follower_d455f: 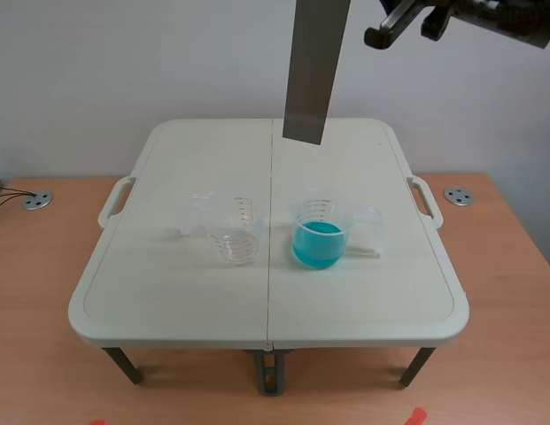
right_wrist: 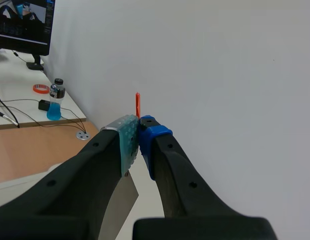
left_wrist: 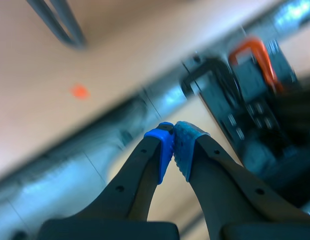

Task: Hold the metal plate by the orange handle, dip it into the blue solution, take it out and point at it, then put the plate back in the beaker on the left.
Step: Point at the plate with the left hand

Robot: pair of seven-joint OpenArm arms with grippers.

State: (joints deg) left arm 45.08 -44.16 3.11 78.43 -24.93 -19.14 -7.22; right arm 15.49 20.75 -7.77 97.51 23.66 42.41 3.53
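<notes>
The right gripper [right_wrist: 139,131] is clamped on the thin orange handle [right_wrist: 138,104], which pokes up just past its pads, and the plate [right_wrist: 120,207] hangs down below the fingers. Pinching only the handle leaves the whole metal face free to go into liquid, which I take to be the reason for the hold.

From across the room the plate [follower_d455f: 314,71] hangs slightly tilted and high over the table [follower_d455f: 168,292], at about 12 o'clock from the blue beaker [follower_d455f: 319,235] and well above it. Its top runs out of sight, so the grip itself is not visible there. Only part of the right arm [follower_d455f: 487,18] shows, at 2 o'clock from the plate. Hung nearly plumb like that, it looks ready for a clean vertical drop into the narrow mouth. I cannot tell whether the metal is wet.

The empty beaker [follower_d455f: 232,232] stands at 9 o'clock of the blue one, near but apart, and is where the plate should end up.

The left gripper [left_wrist: 173,135] has its pads pressed together on nothing and faces away from the table. It is already moving fast, I would guess for the pointing step.
</notes>
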